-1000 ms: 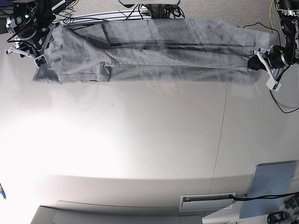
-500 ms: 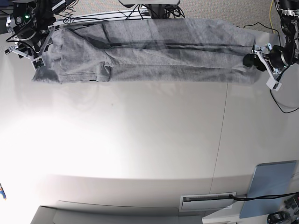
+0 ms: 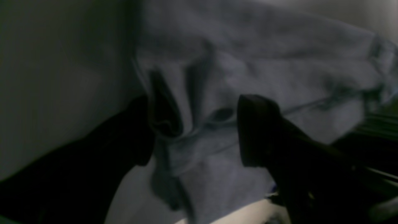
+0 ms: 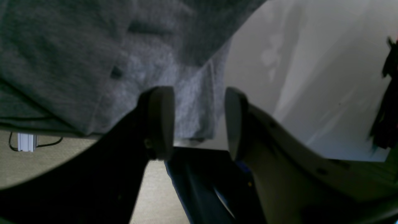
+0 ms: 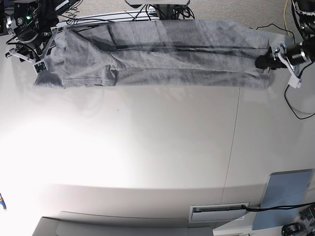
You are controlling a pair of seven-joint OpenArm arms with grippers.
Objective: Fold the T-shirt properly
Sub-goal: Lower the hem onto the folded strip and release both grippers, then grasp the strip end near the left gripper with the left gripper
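Observation:
The heather-grey T-shirt (image 5: 162, 56) lies stretched in a long folded band along the far edge of the white table (image 5: 147, 147), plain side up. My left gripper (image 5: 262, 61) is at the shirt's right end. In the left wrist view it (image 3: 199, 130) is open, with bunched cloth (image 3: 248, 68) lying between its dark fingers. My right gripper (image 5: 42, 61) is at the shirt's left end. In the right wrist view it (image 4: 199, 121) is open, with a hemmed edge of the shirt (image 4: 77, 56) just beyond its fingertips. The lettering is hidden.
Cables (image 5: 147, 12) and arm bases sit behind the table's far edge. A blue-grey panel (image 5: 288, 196) and a white slotted plate (image 5: 219, 211) are at the near right. A seam (image 5: 234, 137) runs down the table.
My left gripper has turned at the shirt's right end. My right gripper has shifted slightly to the left. The shirt has hardly moved.

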